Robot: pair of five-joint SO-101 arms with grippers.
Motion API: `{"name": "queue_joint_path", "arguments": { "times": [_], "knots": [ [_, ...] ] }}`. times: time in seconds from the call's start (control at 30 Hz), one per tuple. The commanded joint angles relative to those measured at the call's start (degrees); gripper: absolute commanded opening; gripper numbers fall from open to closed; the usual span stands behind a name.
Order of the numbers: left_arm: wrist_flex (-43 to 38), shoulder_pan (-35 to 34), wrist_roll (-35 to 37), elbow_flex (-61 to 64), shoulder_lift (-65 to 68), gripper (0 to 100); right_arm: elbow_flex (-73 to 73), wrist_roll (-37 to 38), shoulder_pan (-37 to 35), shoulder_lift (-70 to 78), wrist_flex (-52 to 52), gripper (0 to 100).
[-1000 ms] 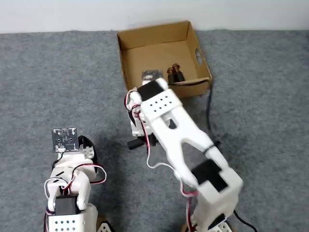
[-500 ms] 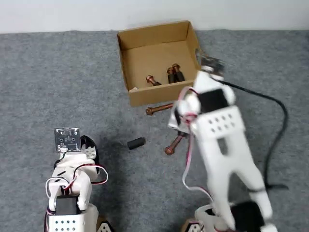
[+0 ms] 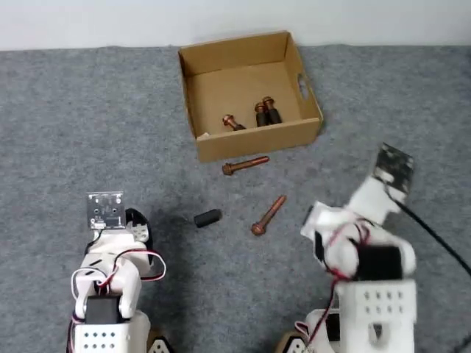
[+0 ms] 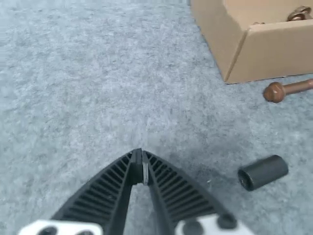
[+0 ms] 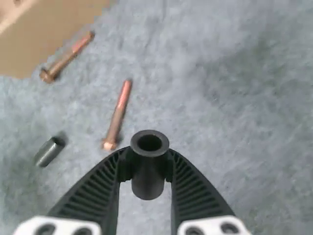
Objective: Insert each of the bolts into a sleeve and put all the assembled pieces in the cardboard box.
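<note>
Pinching held sleeve [image 5: 147,176] between the two ribbed jaws of right gripper [image 5: 148,154]; jaws closed on its sides, open bore facing the wrist camera. Hovering over grey carpet [image 3: 88,132], well apart from cardboard box [image 3: 254,143].

Resting with jaws pressed together, tips touching and nothing between them: left gripper [image 4: 138,165]. Pointing along bare carpet, loose sleeve [image 4: 262,172] lying near and off to one side of it.

Lying on carpet in front of box:
- first bolt [image 3: 246,165], copper-coloured, just beside the box's front wall and roughly parallel to it, not touching.
- second bolt [image 3: 268,215], same colour, slanted, between first bolt and right arm, head toward the near edge.
- loose sleeve, black, on its side, near the head of second bolt, apart from it.

Lying inside box, on its floor close to the front wall:
- boxed bolt [image 3: 233,122], copper-coloured. Cannot tell whether it carries a sleeve.
- two dark-bodied pieces [image 3: 266,112] with copper heads, side by side, touching or nearly so.
</note>
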Motion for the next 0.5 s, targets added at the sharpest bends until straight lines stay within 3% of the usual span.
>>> {"name": "queue_joint_path", "arguments": {
  "times": [0.0, 0.17, 0.47],
  "knots": [
    [-4.31, 2.2, -0.53, -0.13, 3.52, 0, 2.9, 2.46, 3.91, -8.75, -0.75, 0.9],
    [-4.13, 6.95, -0.53, -1.63, 5.8, 0, 9.41, 2.37, 5.93, -18.51, 1.19, 0.9],
    [9.41, 21.1, -0.53, -22.55, 9.05, 1, 16.09, 2.37, 8.4, -33.63, 3.38, 0.9]
  ]
}}
